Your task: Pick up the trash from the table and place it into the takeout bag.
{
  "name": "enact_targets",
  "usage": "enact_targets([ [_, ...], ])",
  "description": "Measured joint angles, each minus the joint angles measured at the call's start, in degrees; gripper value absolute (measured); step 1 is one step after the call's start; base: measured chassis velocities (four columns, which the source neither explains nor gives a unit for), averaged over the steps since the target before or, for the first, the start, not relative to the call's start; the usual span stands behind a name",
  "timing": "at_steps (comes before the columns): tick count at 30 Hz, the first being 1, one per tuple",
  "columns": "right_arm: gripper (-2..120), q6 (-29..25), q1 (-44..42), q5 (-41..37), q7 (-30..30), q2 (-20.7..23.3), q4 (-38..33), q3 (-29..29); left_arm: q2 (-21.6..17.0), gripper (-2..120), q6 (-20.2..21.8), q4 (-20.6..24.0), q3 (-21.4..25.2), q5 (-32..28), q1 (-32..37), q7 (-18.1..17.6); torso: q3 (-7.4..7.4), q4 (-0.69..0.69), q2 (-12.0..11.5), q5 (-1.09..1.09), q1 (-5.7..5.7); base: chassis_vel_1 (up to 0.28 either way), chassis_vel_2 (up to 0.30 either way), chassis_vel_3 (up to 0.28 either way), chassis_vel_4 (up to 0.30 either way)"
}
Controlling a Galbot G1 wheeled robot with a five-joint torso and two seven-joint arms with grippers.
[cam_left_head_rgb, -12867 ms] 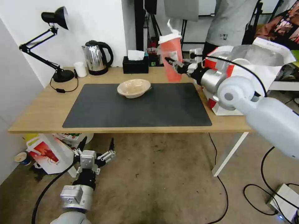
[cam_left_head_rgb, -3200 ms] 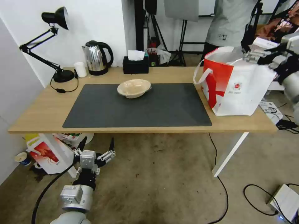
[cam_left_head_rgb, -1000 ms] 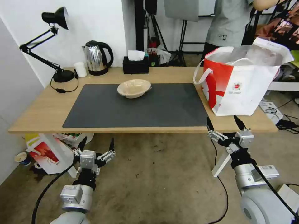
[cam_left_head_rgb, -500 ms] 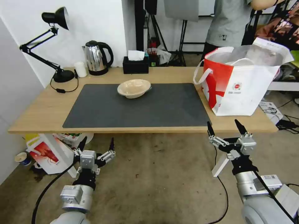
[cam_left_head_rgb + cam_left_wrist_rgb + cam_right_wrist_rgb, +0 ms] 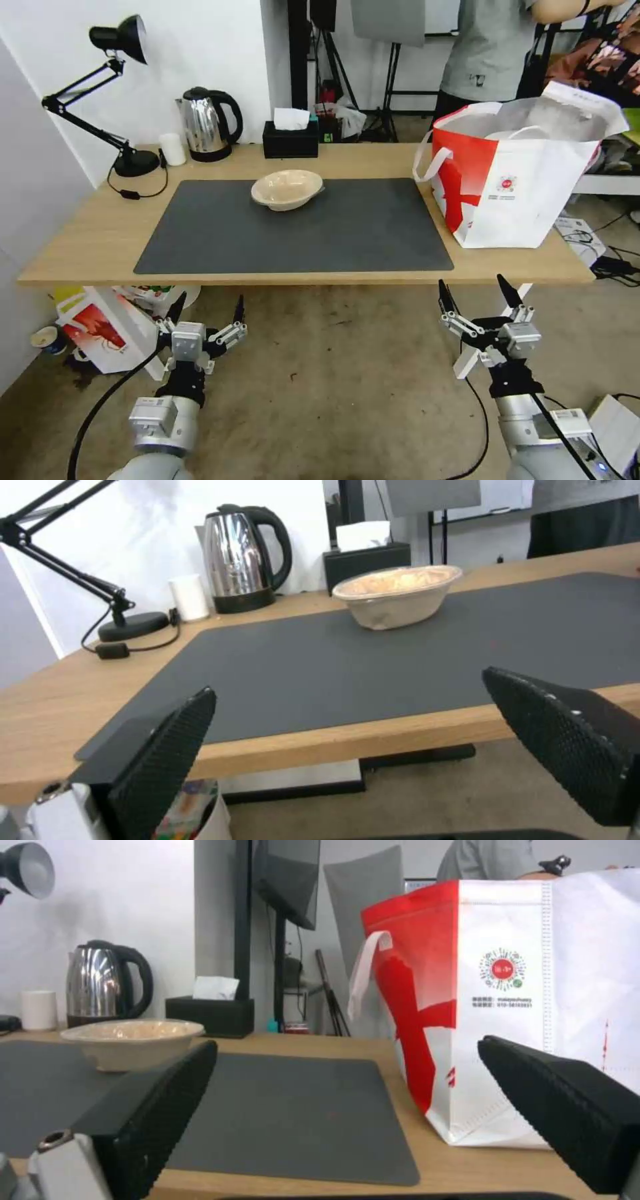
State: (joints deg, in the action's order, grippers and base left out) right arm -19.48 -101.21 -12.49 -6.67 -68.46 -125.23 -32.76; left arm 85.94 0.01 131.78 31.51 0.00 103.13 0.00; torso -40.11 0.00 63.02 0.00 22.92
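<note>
A beige bowl (image 5: 287, 189) of trash sits at the far middle of the dark grey mat on the table (image 5: 93, 233); it also appears as the bowl (image 5: 396, 596) and the bowl (image 5: 132, 1043) in the wrist views. The red-and-white takeout bag (image 5: 517, 180) stands open at the table's right end, its side with the round logo facing the bag-side camera (image 5: 527, 1005). My left gripper (image 5: 205, 312) hangs open below the front left edge. Below the front right edge my right gripper (image 5: 477, 297) is open and holds nothing.
At the back stand a steel kettle (image 5: 208, 124), a black tissue box (image 5: 290, 139), a small white cup (image 5: 173, 148) and a black desk lamp (image 5: 120, 100). A red-and-white carton (image 5: 107, 330) lies on the floor under the left end. A person stands behind the bag.
My right arm carried the red cup to the bag, came away with nothing, and has dropped below the table's front edge. Over the last second it sank a little lower. The left arm stayed still.
</note>
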Motion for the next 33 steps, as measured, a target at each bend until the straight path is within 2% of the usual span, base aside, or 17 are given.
enact_targets([
  [17,100,-1.97,-1.46,1.00,-1.88,-1.61,-0.74,-0.05,0.00,100,0.00,0.00,0.00,0.00,0.00,0.00,0.00,0.00,0.00,0.00,-0.01,0.000,0.000,0.000,0.000],
  [26,100,-5.96,-3.02,1.67,-3.20,-4.13,-0.51,-0.05,0.00,100,0.00,0.00,0.00,0.00,0.00,0.00,0.00,0.00,0.00,0.00,0.00,0.000,0.000,0.000,0.000],
  [33,100,-6.63,-2.92,2.77,-3.44,-5.27,-0.15,0.62,0.00,100,0.00,0.00,0.00,0.00,0.00,0.00,0.00,0.00,0.00,0.00,0.00,0.000,0.000,0.000,0.000],
])
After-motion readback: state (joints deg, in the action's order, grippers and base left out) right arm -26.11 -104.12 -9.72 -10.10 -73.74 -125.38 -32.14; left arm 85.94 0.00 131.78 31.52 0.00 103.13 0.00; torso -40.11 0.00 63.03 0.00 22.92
